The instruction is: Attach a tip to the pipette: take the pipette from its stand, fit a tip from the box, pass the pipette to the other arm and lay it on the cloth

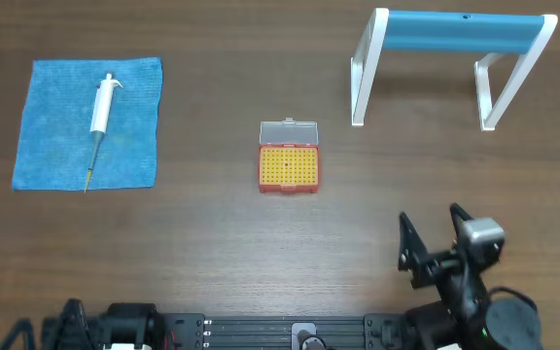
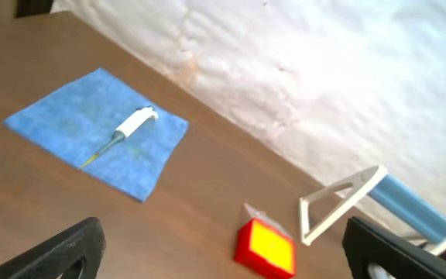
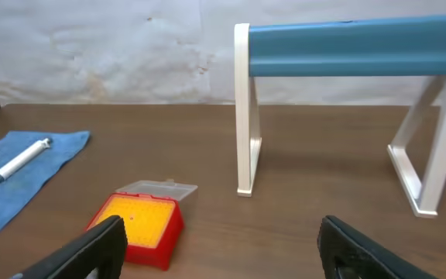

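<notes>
Pipette (image 2: pixel 134 122) on cloth (image 2: pixel 56 124), beyond left gripper (image 2: pixel 221 232)

Black right arm (image 1: pixel 458 284) noted at 5 o'clock, right gripper (image 1: pixel 430 224) black-fingered, grey camera block (image 1: pixel 478 233) fitted, black base rail (image 1: pixel 251 327) at 6 o'clock

Wide gaps between cloth (image 1: pixel 56 146), tip box (image 1: pixel 289 167), stand (image 1: pixel 450 31)
</notes>
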Tool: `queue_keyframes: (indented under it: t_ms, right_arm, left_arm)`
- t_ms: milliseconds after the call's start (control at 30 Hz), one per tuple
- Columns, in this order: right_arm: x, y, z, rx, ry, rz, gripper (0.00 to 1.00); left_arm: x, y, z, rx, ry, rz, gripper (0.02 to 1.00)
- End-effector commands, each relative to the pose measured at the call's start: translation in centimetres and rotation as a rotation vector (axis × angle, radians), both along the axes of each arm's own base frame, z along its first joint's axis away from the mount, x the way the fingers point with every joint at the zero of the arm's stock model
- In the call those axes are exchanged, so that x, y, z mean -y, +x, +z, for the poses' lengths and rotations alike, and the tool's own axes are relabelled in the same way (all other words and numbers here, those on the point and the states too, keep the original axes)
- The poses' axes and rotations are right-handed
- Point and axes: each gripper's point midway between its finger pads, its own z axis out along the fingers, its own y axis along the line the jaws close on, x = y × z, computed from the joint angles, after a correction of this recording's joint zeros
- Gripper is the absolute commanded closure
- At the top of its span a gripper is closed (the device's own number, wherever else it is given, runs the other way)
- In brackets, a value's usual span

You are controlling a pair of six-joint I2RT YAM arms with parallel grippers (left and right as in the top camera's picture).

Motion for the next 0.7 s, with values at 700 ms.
queue_keyframes:
  t_ms: [700]
  right_arm:
    - [5.8,-0.3,-5.3,-0.182,-0.071,-0.333,0.196]
  left_arm:
    - [1.8,12.4,-13.8,-0.280,-0.063,-0.092,0.023]
